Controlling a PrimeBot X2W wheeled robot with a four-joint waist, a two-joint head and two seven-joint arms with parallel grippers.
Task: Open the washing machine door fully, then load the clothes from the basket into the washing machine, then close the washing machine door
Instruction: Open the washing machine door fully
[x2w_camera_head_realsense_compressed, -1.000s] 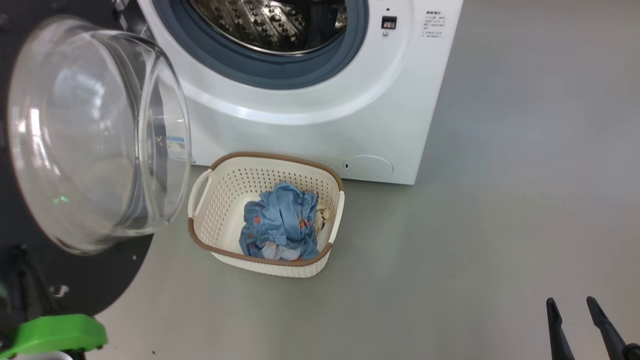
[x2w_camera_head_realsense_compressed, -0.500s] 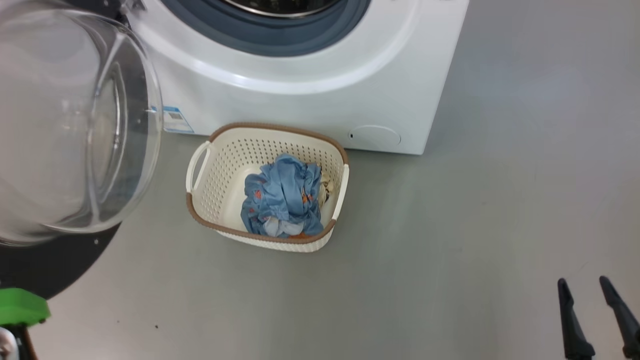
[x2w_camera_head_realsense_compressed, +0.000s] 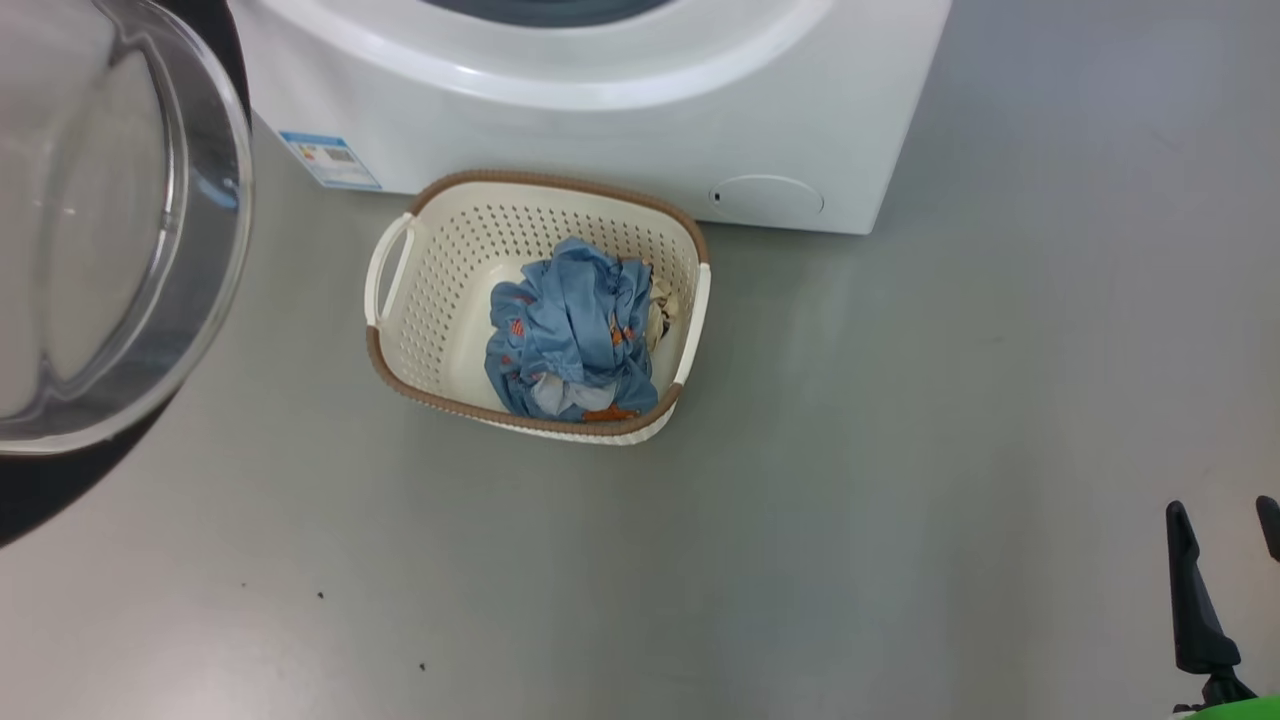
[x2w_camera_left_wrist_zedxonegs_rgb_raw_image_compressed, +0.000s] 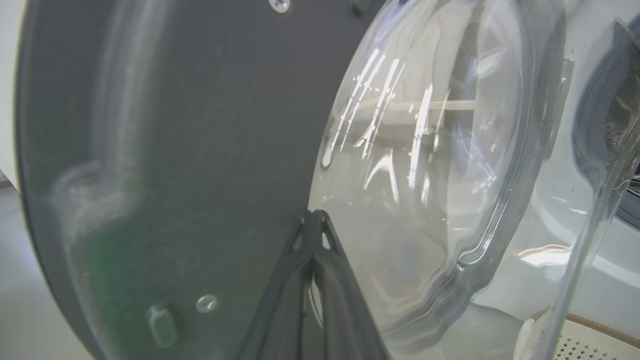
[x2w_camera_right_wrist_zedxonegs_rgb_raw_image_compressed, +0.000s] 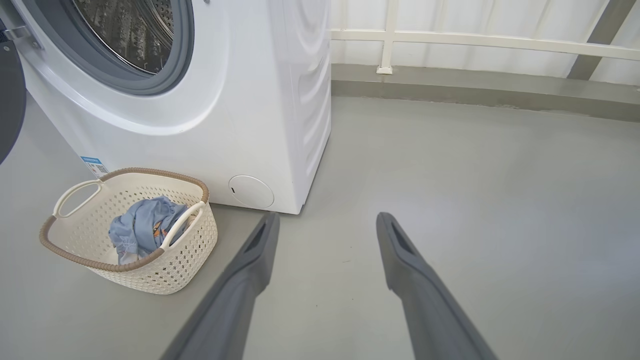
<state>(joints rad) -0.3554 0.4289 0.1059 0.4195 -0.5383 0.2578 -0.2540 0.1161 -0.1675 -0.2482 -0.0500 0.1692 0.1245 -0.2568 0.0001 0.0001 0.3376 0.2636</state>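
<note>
On the big white washing machine (x2w_camera_head_realsense_compressed: 600, 130), a blue label sticker (x2w_camera_head_realsense_compressed: 330, 160) bears unreadably small print. My left gripper (x2w_camera_left_wrist_zedxonegs_rgb_raw_image_compressed: 313, 220) is pinched together, my right gripper (x2w_camera_right_wrist_zedxonegs_rgb_raw_image_compressed: 327, 217) spread apart.

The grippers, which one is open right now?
The right gripper: its two fingers stand wide apart above the floor. The left gripper is shut, tips meeting, close before the washing machine door.

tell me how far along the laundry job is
Done: the door stands swung wide open. In hand: the shut left tool sits at its inner side, perhaps to finish that swing; the right tool hangs open above the floor. Left: the clothes lie in the basket, so loading and closing remain.
</note>
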